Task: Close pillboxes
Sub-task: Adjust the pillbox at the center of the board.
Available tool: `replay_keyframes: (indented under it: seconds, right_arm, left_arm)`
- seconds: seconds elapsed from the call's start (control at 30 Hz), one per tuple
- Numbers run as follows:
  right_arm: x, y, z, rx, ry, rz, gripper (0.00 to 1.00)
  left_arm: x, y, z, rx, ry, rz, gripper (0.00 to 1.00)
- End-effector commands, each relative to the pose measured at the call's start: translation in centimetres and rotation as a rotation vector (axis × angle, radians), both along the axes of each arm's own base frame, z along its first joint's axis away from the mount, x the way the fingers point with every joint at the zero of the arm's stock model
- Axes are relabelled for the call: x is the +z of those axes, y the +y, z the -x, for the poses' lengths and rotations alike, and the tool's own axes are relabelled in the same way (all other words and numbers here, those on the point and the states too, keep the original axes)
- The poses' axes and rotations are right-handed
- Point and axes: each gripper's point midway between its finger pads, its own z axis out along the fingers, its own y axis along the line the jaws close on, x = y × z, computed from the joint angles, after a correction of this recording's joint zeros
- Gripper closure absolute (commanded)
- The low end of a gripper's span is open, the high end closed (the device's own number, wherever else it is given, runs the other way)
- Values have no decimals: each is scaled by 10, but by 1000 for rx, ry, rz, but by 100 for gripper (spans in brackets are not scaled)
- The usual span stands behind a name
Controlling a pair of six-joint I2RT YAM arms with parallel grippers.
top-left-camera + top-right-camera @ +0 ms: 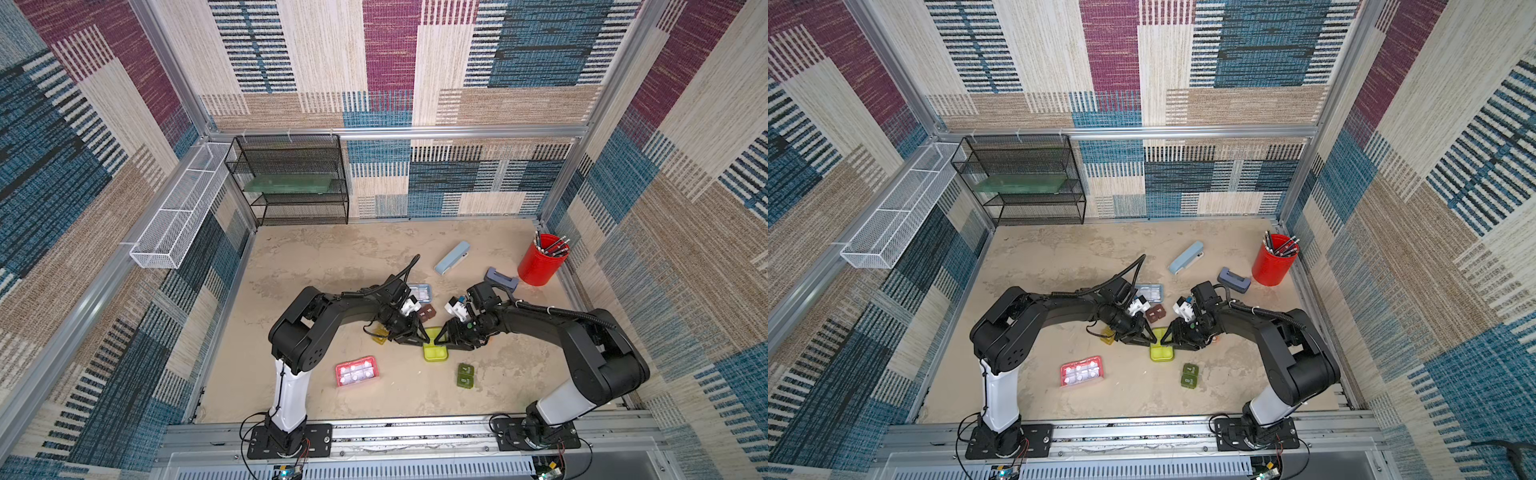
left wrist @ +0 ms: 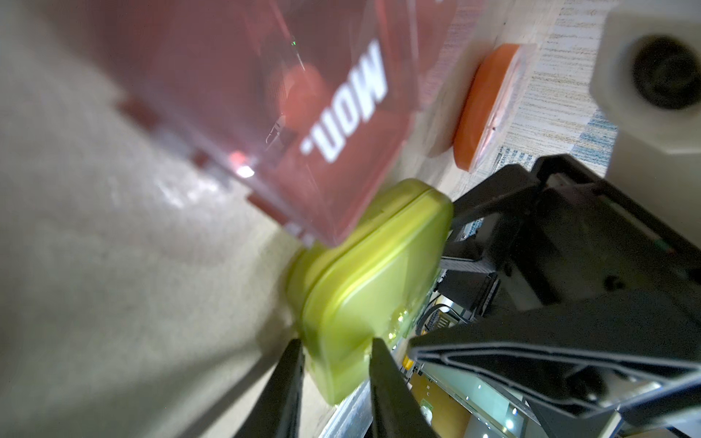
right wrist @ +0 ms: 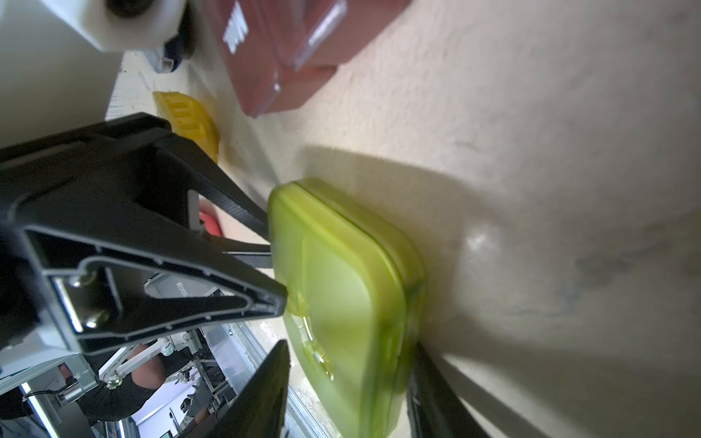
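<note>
The yellow-green pillbox (image 1: pixel 436 353) lies near the middle of the bench (image 1: pixel 332 257), with the brown pillbox (image 1: pixel 426 312) at its 11 o'clock. The left end effector (image 2: pixel 337 341), at its 9 o'clock, is closed on its edge. The right end effector (image 3: pixel 351 345), at 3 o'clock, has its jaws around the edge there, but I cannot tell if they press it.

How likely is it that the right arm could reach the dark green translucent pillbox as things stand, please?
Probably yes: the dark green translucent pillbox lies uncovered near the right hand, nothing between them, though that hand now flanks the yellow-green plastic pillbox.
</note>
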Motion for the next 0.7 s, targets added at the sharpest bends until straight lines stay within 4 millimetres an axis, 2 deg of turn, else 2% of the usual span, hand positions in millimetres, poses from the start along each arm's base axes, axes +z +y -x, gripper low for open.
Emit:
replay_keyframes:
  seconds: [0.0,0.5,0.57,0.67]
  right_arm:
    - [51,34,-20,90,-172,-252,50]
    - [58,32,-15,105,-198,-299,50]
    - [59,33,-14,109,-198,-307,54]
    - [59,34,-12,115,-198,-306,54]
  left_arm:
    - [-35,24,1,59,2,-197,70]
    - [-28,22,2,70,3,-177,71]
    - [-29,21,2,69,2,-171,72]
    - [-29,21,2,68,5,-170,73]
